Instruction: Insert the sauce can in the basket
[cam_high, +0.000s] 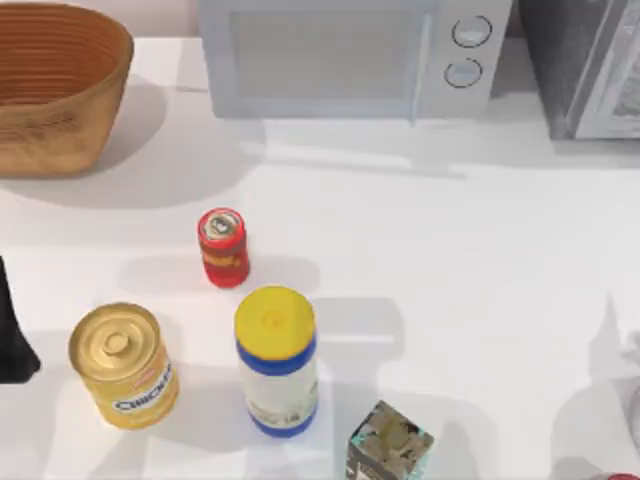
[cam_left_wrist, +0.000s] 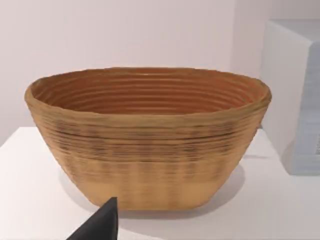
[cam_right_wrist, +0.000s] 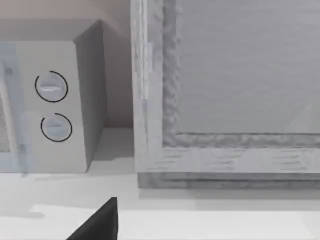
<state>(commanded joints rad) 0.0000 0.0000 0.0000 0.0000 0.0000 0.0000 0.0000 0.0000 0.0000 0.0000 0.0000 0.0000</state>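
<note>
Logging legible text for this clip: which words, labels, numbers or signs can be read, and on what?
"CHICK...": on the gold-yellow can; the rest curves out of sight.
Sauce can: yellowish label marks, unreadable.
Yellow-capped bottle: label print too small to read.
Patterned box: no readable text.
Microwave dials: unmarked.

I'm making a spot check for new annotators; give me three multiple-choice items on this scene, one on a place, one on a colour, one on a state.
1. Where does the basket stand?
A. the table's far left corner
B. beside the patterned box
C. on the microwave

2. What colour is the white bottle's cap?
A. red
B. yellow
C. green

3. How is the sauce can now?
A. lying inside the basket
B. held by a gripper
C. standing free on the table

Answers:
1 A: the top view shows it at the upper left, left of the microwave.
2 B: the white bottle has a yellow top.
3 C: it stands apart from the basket, ungripped.
</note>
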